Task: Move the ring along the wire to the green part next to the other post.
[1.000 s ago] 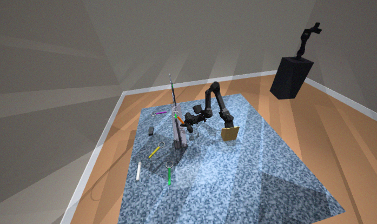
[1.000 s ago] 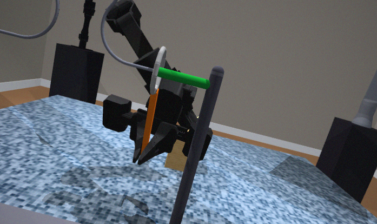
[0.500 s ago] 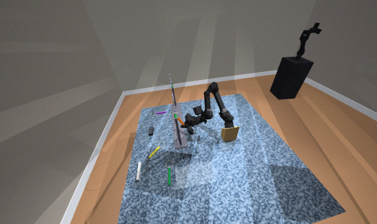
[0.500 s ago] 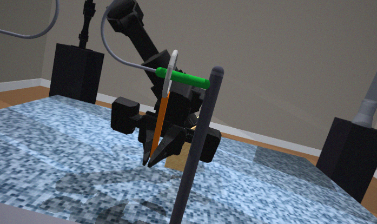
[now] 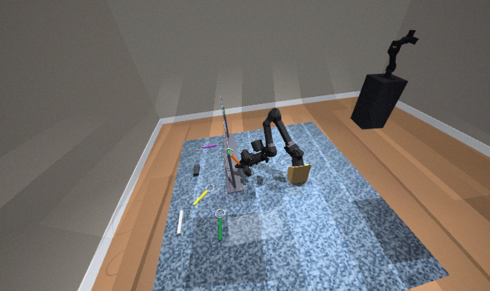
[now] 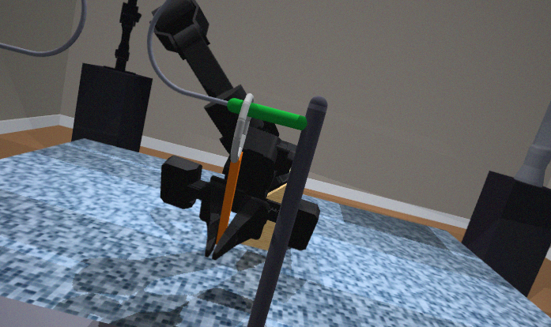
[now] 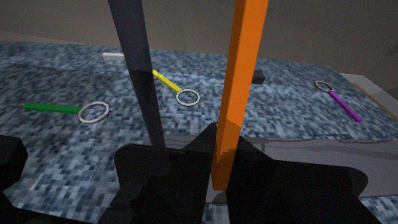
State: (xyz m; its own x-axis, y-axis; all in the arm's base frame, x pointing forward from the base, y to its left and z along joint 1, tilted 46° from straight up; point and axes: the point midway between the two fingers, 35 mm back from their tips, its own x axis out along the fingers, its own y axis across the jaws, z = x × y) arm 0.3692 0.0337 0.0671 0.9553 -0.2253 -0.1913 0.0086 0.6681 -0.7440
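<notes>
The white ring (image 6: 239,133) is around the green part (image 6: 277,115) (image 5: 228,150) of the wire, close to its end where the thin grey wire (image 6: 183,92) begins. The near post (image 6: 291,195) (image 5: 230,170) (image 7: 137,65) stands at the other end of that green part. The orange handle (image 6: 228,195) (image 5: 235,159) (image 7: 239,80) hangs down from the ring. My gripper (image 6: 213,253) (image 5: 239,165) (image 7: 217,128) is shut on the handle's lower end, below the wire and beside the post. Whether the ring's top touches the green part is hard to tell.
A grey base (image 5: 235,188) (image 7: 320,155) carries the posts. Beyond it lie a purple-handled ring (image 5: 209,146) (image 7: 345,106), a black block (image 5: 196,170), a yellow-handled ring (image 5: 200,197) (image 7: 167,81), a white bar (image 5: 180,222) and a green-handled ring (image 5: 220,228) (image 7: 52,108).
</notes>
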